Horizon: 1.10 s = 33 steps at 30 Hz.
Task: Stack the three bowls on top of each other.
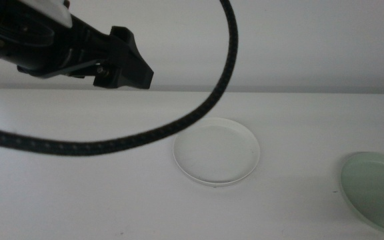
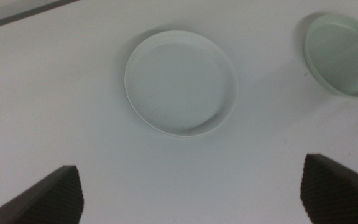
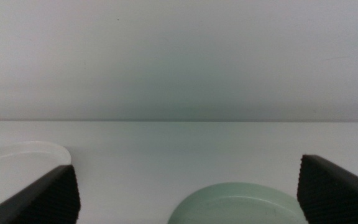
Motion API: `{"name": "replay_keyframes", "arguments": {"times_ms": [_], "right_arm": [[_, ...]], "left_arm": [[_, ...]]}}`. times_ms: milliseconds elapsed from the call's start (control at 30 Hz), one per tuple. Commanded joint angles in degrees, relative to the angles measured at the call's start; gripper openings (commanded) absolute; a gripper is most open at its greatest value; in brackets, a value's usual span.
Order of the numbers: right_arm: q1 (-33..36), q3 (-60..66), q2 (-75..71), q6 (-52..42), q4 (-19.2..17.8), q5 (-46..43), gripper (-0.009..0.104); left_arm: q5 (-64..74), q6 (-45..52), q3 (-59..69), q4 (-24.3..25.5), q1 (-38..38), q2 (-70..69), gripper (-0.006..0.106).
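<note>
My left gripper (image 2: 191,186) hangs high above the desk (image 1: 79,193), jaws spread wide and holding nothing, looking down on the white bowl (image 2: 181,83) near the desk's middle. The mint green bowl (image 1: 375,190) lies well apart, toward the right edge. My right gripper (image 3: 188,193) waits well above the desk, jaws parted and empty. I see no grey bowl. The rims are low: if I come down off-centre, I judge a jaw could push the white bowl along instead of catching it.
</note>
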Motion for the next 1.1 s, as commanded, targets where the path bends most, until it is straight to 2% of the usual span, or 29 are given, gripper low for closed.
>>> {"name": "replay_keyframes", "arguments": {"times_ms": [0,367,433,500,533,600,733,867,933,1067], "right_arm": [[-0.2,2.5,-2.2,-0.3,-0.5,-0.2,0.093],[-0.2,2.5,-2.2,-0.3,-0.5,-0.2,0.093],[-0.2,2.5,-2.2,-0.3,-0.9,-2.5,0.093],[-0.1,2.5,-2.2,0.1,0.5,-6.6,0.093],[-0.1,2.0,-2.2,1.2,2.3,-7.2,0.093],[-0.2,-0.9,-1.2,4.6,5.5,-2.8,0.093],[-0.2,-15.1,10.0,5.6,4.4,14.4,0.093],[-0.2,-31.8,26.1,5.4,5.8,36.9,0.093],[-0.2,-37.7,31.9,5.4,5.8,42.5,0.093],[-0.2,-45.7,40.8,7.4,6.4,47.7,0.093]], "left_arm": [[-0.7,0.1,0.0,-0.6,-0.4,-0.1,0.094],[-1.5,-1.6,0.0,-2.1,-0.4,-0.1,0.094],[-1.5,-1.6,0.0,-2.1,-0.4,-0.1,0.094],[-1.1,-1.6,0.0,-2.6,-0.4,-0.1,0.094],[-0.5,-1.6,0.0,-3.6,-0.4,-0.1,0.094],[0.4,-1.1,0.0,-4.6,-0.4,-0.1,0.094],[0.2,-1.1,0.0,-5.7,-0.4,-0.1,0.094],[0.0,-1.1,0.0,-5.7,-0.4,-0.1,0.094],[0.2,-1.1,0.0,-5.4,-0.4,-0.1,0.094],[0.6,-1.1,0.0,-4.7,-0.4,-0.1,0.094]]}}
